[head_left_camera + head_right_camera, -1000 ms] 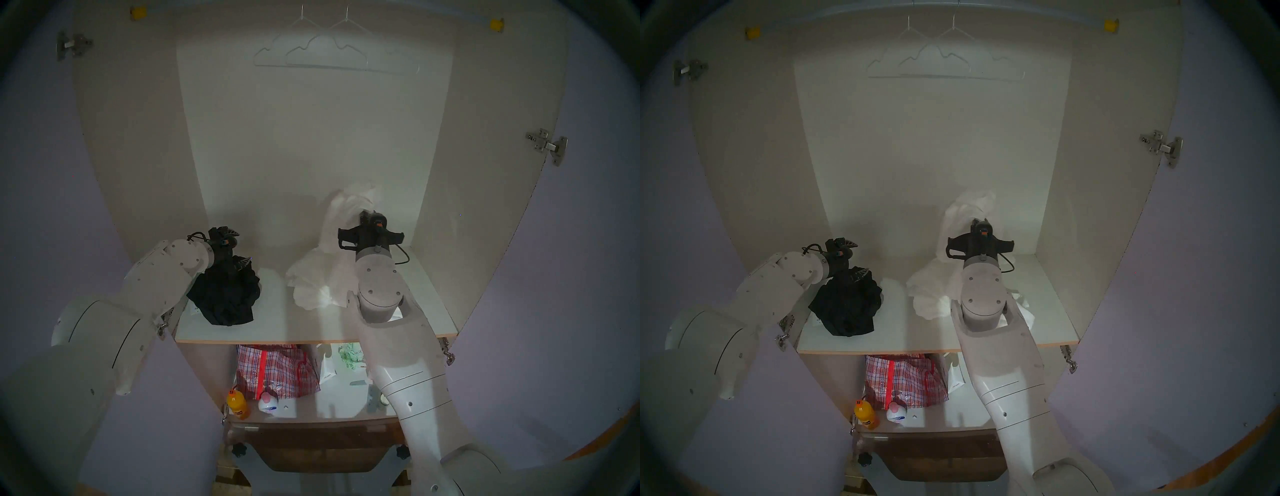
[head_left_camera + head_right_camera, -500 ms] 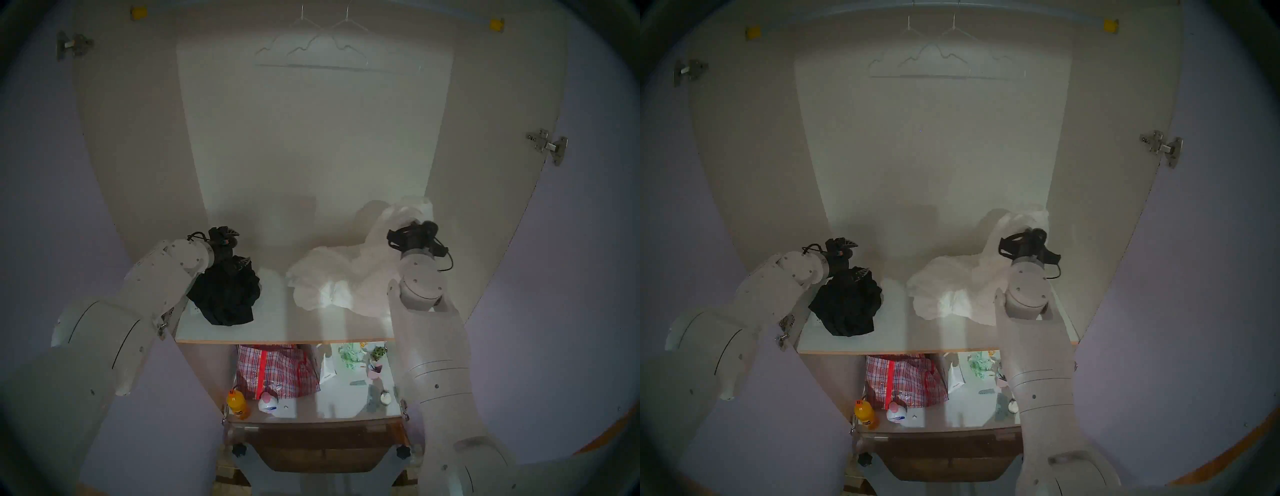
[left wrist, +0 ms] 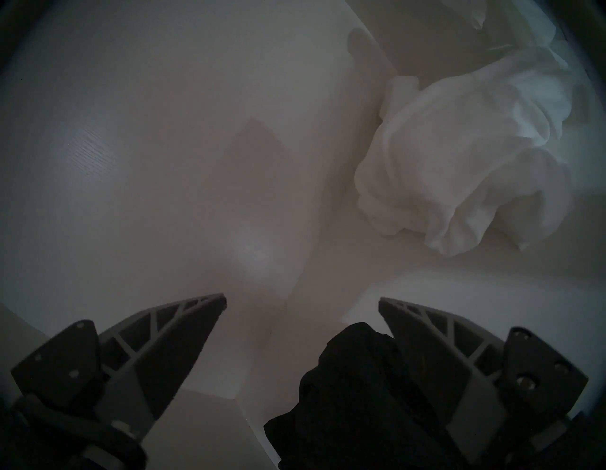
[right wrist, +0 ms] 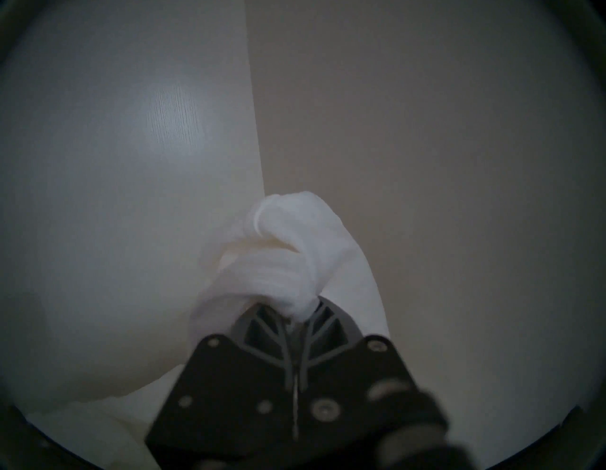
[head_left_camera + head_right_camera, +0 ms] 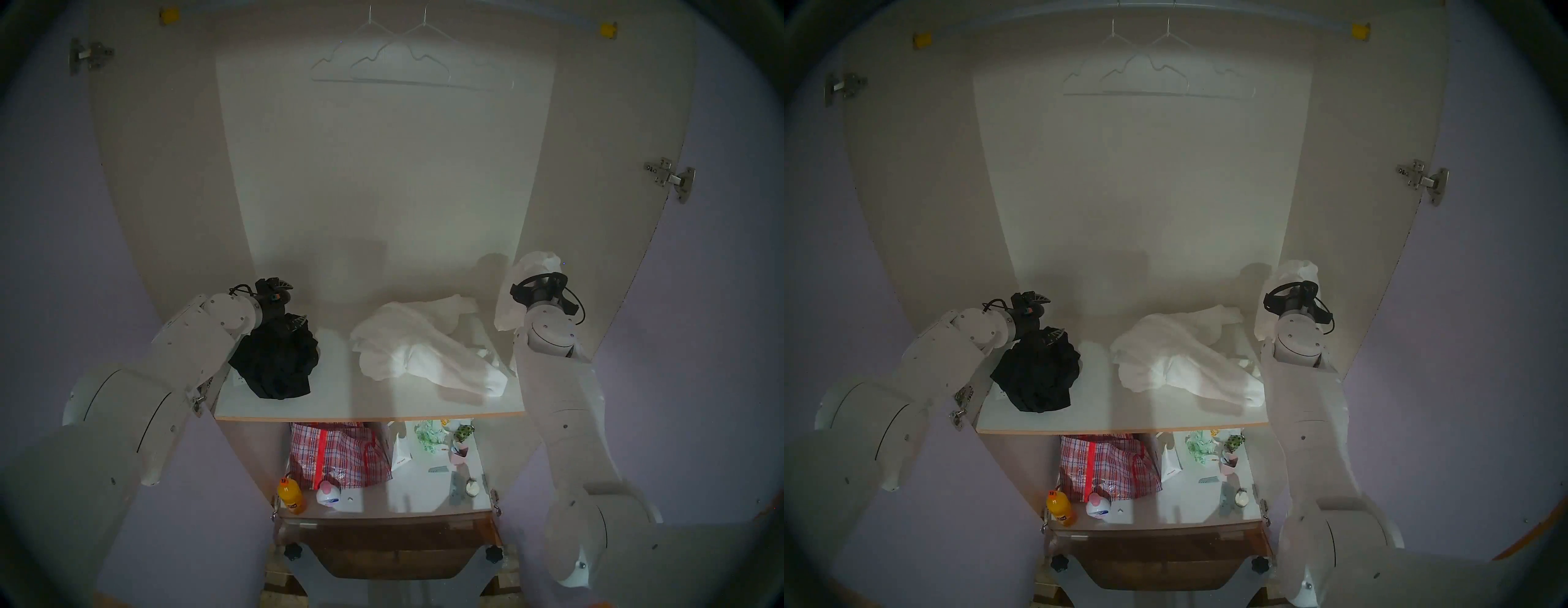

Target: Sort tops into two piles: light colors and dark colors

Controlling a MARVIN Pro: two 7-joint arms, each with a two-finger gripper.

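Note:
A black top lies bunched on the left of the white shelf. My left gripper stands open just behind and over it, and one finger rests against the black cloth. A heap of white tops sprawls on the right half of the shelf. My right gripper is shut on another white top. It holds that top up by the cabinet's right wall, above the shelf's right end.
Two wire hangers hang on the rail overhead. The lower shelf holds a red-checked bag, an orange bottle, a white carton and small items. The cabinet's side walls and open doors close in both sides.
My right gripper has swung right with the white top, from the shelf's middle-right to the right wall, pulling it off the white heap. The left arm and black top have not moved.

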